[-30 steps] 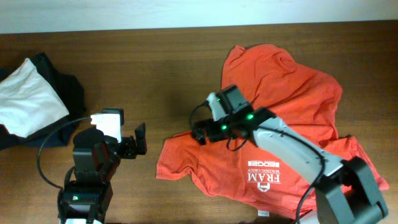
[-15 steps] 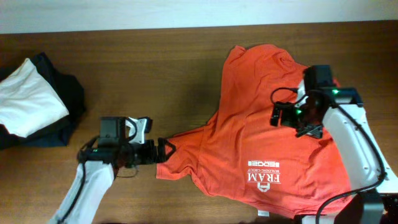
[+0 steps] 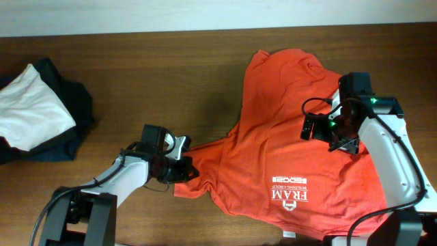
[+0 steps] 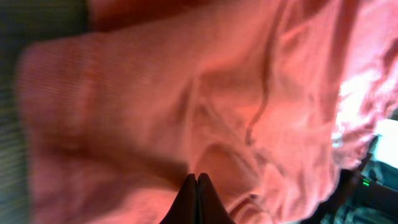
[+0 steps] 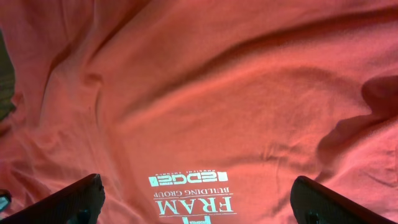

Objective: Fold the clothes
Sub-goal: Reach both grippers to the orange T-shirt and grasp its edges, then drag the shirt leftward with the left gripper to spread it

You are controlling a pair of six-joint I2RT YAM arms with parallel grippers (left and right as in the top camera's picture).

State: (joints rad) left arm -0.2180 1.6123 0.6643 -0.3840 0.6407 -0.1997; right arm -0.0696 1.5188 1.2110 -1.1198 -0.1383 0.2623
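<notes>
Two grippers are at the shirt (image 3: 293, 157), which lies rumpled across the right half of the overhead frame, its collar near the bottom edge. Bare table (image 3: 171, 82) runs from its left sleeve to the white garment (image 3: 31, 109) and navy garment (image 3: 78, 102) at far left. The left gripper (image 3: 181, 169), fingers (image 4: 189, 199) pressed together, pinches that sleeve's edge. The right gripper (image 3: 330, 135) hovers spread wide over the shirt's upper right, holding nothing.

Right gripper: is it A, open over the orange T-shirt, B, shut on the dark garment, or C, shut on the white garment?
A: the right gripper has its fingers wide apart above the T-shirt, gripping nothing.
</notes>
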